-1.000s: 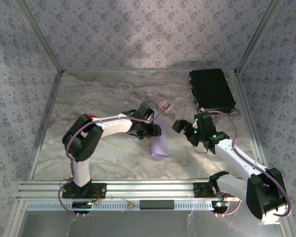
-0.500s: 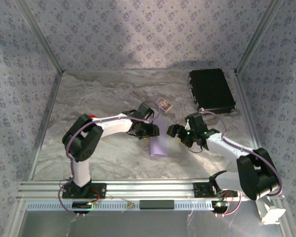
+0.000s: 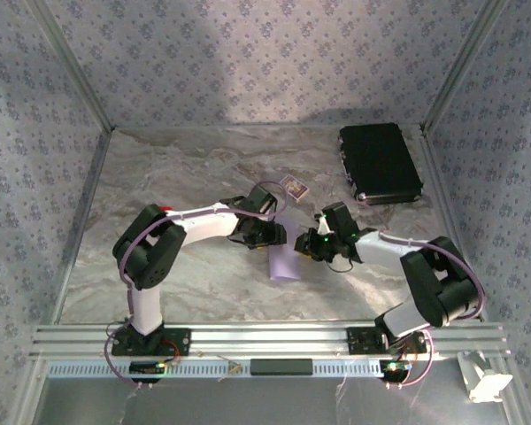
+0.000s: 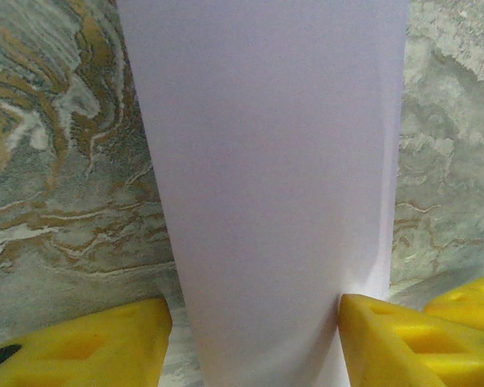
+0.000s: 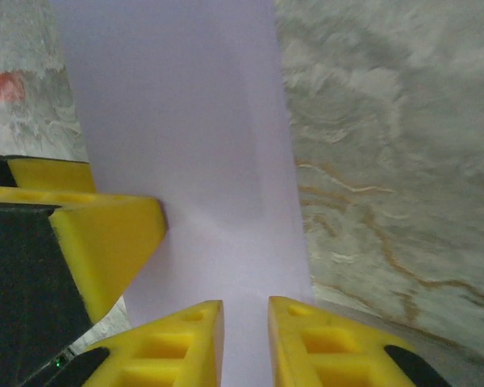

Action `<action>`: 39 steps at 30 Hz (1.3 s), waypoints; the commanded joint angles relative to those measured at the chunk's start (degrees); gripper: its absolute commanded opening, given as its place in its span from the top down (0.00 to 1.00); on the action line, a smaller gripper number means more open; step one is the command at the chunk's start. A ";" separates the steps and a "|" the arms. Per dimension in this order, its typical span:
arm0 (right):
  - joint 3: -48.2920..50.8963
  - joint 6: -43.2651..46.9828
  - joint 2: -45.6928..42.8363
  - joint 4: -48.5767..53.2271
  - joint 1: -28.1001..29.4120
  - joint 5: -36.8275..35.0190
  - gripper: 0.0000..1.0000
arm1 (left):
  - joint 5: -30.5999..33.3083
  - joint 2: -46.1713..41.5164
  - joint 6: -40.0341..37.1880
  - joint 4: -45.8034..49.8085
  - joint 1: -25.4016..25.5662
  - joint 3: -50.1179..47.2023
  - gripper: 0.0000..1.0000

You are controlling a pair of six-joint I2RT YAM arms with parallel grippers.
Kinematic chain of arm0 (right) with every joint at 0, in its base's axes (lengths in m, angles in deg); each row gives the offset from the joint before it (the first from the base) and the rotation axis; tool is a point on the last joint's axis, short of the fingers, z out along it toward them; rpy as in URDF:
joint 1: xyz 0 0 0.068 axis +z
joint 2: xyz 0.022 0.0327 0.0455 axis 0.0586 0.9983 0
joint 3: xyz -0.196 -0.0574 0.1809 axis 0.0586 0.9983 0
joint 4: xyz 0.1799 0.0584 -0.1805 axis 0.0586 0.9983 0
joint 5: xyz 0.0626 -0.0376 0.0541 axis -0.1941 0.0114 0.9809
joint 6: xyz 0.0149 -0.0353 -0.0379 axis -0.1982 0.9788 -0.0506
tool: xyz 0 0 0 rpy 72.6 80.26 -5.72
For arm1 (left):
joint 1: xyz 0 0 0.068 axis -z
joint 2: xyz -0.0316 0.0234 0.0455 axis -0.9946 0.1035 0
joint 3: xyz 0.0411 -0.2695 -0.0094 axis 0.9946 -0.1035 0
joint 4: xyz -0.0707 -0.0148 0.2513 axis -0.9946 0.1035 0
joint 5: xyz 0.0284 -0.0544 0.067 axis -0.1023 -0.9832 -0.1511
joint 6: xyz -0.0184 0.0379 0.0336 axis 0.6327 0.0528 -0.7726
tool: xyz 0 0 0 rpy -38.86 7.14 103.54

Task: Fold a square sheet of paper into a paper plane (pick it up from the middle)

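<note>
- The right gripper (image 3: 306,244) has swung in from the right to the square sheet of paper (image 3: 285,262) at the middle of the table (image 3: 177,168). Its fingers (image 5: 185,343) have narrowed to a slit over it.
- The left gripper (image 4: 254,322) stays open across the sheet.
- Whether the right fingers pinch the paper is unclear.
</note>
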State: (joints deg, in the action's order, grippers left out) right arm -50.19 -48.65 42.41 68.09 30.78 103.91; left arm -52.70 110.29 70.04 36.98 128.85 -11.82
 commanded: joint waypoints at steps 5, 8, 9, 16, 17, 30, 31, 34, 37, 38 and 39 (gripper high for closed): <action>-3.00 0.08 5.21 -2.22 1.25 2.94 0.85 | 2.09 2.84 -1.35 2.63 0.19 0.13 0.41; -1.93 -0.18 6.75 -1.40 1.31 1.39 0.87 | 2.27 2.22 -1.03 1.52 0.37 -0.30 0.40; -1.39 -0.62 7.47 -1.63 1.32 1.29 0.88 | 2.31 1.74 -0.87 0.84 0.38 -0.63 0.39; -0.13 -7.57 10.42 -4.84 3.08 -0.43 0.97 | 1.00 -3.79 0.39 -5.78 -0.05 -4.71 0.38; 0.63 -9.63 10.17 -6.03 3.54 -1.32 0.97 | 0.39 -4.99 1.09 -7.28 -0.44 -5.76 0.38; 0.36 -11.74 10.15 -5.96 4.31 -2.34 0.97 | -8.39 -7.31 0.23 -15.56 -4.15 -11.33 0.43; 0.38 -11.69 9.97 -5.83 4.33 -2.43 0.97 | -8.22 -6.96 0.06 -15.17 -4.27 -11.20 0.44; 0.34 -11.30 9.78 -5.44 4.33 -2.58 0.97 | -8.52 -6.32 -0.23 -15.22 -4.38 -11.05 0.47; 0.19 -11.20 9.77 -5.52 4.44 -2.37 0.97 | -8.40 -5.60 -0.01 -15.05 -4.41 -11.12 0.50; 0.08 -11.20 9.77 -5.61 4.48 -2.31 0.96 | -8.33 -5.43 0.14 -15.05 -4.37 -11.23 0.51; 0.01 -11.16 9.68 -5.61 4.40 -2.32 0.96 | -8.22 -5.24 0.26 -15.05 -4.45 -11.49 0.52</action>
State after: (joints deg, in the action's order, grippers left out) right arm -50.58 -59.40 50.82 58.19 34.80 104.26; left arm -60.00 104.19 70.94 22.29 124.66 -24.19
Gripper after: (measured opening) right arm 0.052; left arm 0.485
